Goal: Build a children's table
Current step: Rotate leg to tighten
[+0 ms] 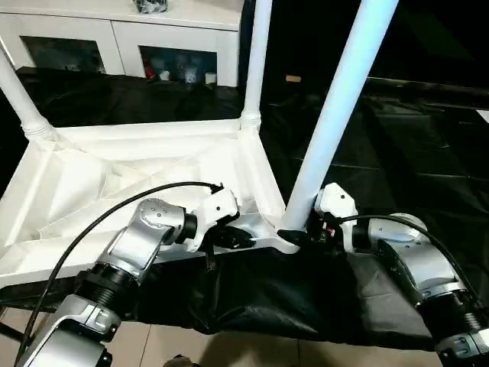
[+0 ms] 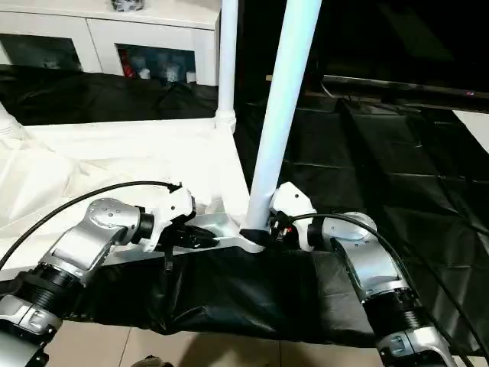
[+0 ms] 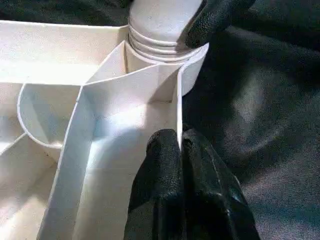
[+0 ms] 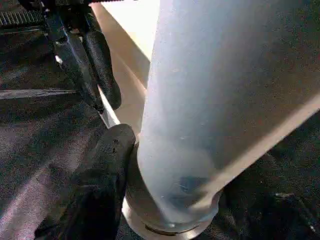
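Observation:
The children's table top (image 1: 114, 176) lies upside down on a black cloth, ribbed underside up. Three white legs stand in its corner sockets: one far left (image 1: 19, 95), one at the far right corner (image 1: 256, 61) and one at the near right corner (image 1: 336, 115). My left gripper (image 1: 243, 238) is shut on the top's near rim (image 3: 176, 100), just left of that near corner. My right gripper (image 1: 294, 235) is closed around the base of the near right leg (image 4: 225, 100), with one black finger (image 4: 100, 175) pressed against its flared end above the socket.
A white cabinet with glass doors (image 1: 122, 38) stands behind the work. The black cloth (image 1: 397, 138) spreads to the right and hangs over the near edge above a tiled floor (image 1: 229, 348). A black cable (image 1: 99, 218) arcs over my left forearm.

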Available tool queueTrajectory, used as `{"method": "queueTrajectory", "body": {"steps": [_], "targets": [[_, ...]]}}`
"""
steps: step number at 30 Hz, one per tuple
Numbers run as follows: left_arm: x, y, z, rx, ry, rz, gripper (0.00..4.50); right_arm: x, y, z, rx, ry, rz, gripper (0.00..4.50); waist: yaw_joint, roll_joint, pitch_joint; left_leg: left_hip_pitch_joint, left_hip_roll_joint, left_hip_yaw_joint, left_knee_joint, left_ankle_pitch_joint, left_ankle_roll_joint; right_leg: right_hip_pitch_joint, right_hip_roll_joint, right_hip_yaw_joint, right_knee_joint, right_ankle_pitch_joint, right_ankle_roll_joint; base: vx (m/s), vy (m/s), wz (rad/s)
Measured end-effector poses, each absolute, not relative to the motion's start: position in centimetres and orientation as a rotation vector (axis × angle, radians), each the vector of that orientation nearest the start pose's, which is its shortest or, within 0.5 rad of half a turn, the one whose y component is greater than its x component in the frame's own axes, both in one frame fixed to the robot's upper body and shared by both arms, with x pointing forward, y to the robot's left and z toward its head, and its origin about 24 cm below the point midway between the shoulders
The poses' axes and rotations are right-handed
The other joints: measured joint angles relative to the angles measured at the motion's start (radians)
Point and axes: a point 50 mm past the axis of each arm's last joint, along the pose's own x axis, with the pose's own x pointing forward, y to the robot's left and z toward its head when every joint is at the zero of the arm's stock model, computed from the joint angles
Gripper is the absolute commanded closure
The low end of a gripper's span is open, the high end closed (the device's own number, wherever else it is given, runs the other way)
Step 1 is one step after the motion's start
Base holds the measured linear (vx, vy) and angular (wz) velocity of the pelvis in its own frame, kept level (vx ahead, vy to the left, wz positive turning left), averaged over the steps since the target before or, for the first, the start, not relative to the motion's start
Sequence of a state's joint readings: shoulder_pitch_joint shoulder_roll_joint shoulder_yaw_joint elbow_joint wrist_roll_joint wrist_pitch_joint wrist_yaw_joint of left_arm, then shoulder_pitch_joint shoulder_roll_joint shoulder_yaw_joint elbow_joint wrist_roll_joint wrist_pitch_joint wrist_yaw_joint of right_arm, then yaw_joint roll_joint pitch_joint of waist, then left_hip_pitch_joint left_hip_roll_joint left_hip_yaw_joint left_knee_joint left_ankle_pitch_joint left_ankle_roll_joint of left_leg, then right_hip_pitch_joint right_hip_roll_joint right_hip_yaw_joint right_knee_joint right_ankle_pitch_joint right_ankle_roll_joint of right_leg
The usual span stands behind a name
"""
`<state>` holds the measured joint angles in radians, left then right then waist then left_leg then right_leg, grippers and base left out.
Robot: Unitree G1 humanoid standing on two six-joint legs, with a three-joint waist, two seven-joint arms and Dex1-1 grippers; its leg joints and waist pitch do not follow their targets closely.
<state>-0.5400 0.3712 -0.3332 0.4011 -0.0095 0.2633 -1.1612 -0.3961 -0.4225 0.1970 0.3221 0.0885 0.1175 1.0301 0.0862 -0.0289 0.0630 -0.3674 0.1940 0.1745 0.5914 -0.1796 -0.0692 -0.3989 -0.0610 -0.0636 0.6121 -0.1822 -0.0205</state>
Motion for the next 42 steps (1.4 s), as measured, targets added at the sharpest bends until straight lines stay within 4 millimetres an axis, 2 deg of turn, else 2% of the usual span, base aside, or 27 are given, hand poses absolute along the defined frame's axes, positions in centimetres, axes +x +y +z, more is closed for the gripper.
{"method": "queueTrajectory", "body": {"steps": [11,14,17,18,22,25,26,27,32,37,42], "targets": [[30.6,11.4,5.5,0.353,0.482,-1.307,4.5,29.6,-15.2,5.5,-0.304,0.29,1.114,2.15,0.001,-0.002,-0.001,0.001,0.0,0.0,0.0,0.0,0.0,0.001,0.0,0.0,0.0,0.0,0.0,0.0,0.0,0.0],[30.8,11.0,5.4,0.341,0.483,-1.238,4.5,30.2,-14.3,4.9,-0.225,0.266,0.998,2.19,-0.002,-0.005,-0.004,0.002,0.0,0.0,0.0,0.0,0.0,0.002,0.0,0.0,0.0,0.0,-0.001,0.0,0.0,0.0],[31.3,10.1,5.1,0.324,0.483,-1.132,4.5,31.3,-12.8,4.2,-0.141,0.248,0.822,2.29,-0.014,-0.009,-0.007,0.004,0.0,0.0,0.001,0.0,0.0,0.003,0.0,0.0,-0.001,-0.001,0.003,0.0,0.0,0.0],[31.5,9.4,5.0,0.312,0.485,-1.089,4.5,32.0,-12.3,4.1,-0.118,0.246,0.736,2.31,-0.023,-0.009,-0.007,0.005,-0.001,0.0,0.002,0.0,0.0,0.004,-0.001,0.0,-0.001,-0.002,0.003,0.0,0.0,0.0],[32.3,7.5,4.9,0.31,0.482,-0.992,4.5,33.7,-11.0,4.0,-0.066,0.252,0.496,2.32,-0.032,-0.008,-0.008,0.005,-0.003,0.0,0.002,0.0,0.0,0.003,-0.003,0.0,-0.003,-0.002,0.003,0.0,0.0,0.0],[32.6,7.1,4.8,0.334,0.476,-0.955,4.5,34.6,-10.2,4.3,-0.069,0.264,0.423,2.32,-0.036,-0.007,-0.008,0.005,-0.003,-0.001,0.002,0.0,0.0,0.003,-0.003,-0.001,-0.002,-0.002,0.004,0.0,0.0,0.0],[32.7,7.1,4.9,0.338,0.473,-0.952,4.5,34.7,-10.1,4.3,-0.073,0.263,0.418,2.32,-0.037,-0.007,-0.008,0.004,-0.003,-0.001,0.001,0.0,0.0,0.002,-0.003,-0.001,-0.002,-0.002,0.004,0.0,0.0,0.0],[32.7,7.1,4.9,0.341,0.468,-0.953,4.5,34.8,-10.0,4.4,-0.078,0.254,0.417,1.88,-0.037,-0.007,-0.008,0.004,-0.002,-0.001,0.0,0.0,0.0,0.002,-0.003,-0.001,-0.002,-0.002,0.004,0.0,0.0,0.0],[32.8,7.6,5.1,0.374,0.437,-0.97,4.5,34.8,-10.0,4.4,-0.069,0.237,0.464,1.46,-0.037,-0.007,-0.008,0.001,-0.002,-0.002,0.0,0.0,0.0,0.0,-0.002,-0.001,-0.002,0.0,0.003,0.0,0.0,0.0],[32.6,8.4,5.2,0.391,0.412,-1.029,4.5,34.3,-10.9,4.7,-0.085,0.233,0.621,1.02,-0.04,-0.008,-0.008,0.0,-0.001,-0.002,0.0,0.0,0.0,-0.001,-0.001,-0.002,-0.001,0.004,-0.003,0.0,0.0,0.0],[31.8,9.8,5.4,0.384,0.411,-1.113,4.5,32.8,-12.5,4.6,-0.176,0.258,0.835,0.71,-0.028,-0.007,-0.008,-0.001,0.001,-0.002,-0.001,0.0,0.0,-0.003,0.001,-0.002,-0.002,0.002,-0.002,0.0,0.0,0.0]]}}
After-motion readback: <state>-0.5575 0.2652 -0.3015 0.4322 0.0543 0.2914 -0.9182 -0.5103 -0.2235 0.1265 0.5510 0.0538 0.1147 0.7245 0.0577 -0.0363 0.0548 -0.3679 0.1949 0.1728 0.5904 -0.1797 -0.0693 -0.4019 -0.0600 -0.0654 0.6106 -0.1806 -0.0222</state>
